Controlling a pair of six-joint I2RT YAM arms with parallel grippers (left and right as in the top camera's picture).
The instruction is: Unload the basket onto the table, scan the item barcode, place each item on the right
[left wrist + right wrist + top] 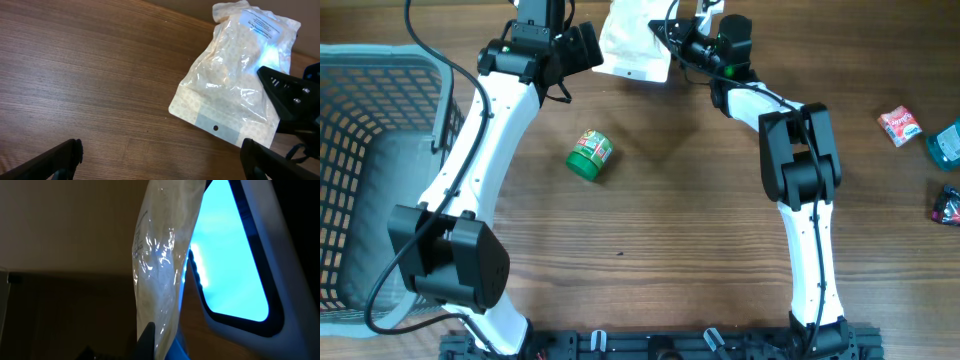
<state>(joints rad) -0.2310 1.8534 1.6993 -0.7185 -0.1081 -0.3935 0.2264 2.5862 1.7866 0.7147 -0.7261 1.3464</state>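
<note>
Two arms reach to the far edge of your brown wooden table (700, 230). Your right gripper (666, 38) is pinched tight on the clear plastic pouch of pale bits (632, 45), holding it just beside a glowing blue scanner window (230, 255). Your left gripper (160, 157) hangs wide apart near the pouch, holding nothing. A round green tin (590, 155) lies mid-table.
</note>
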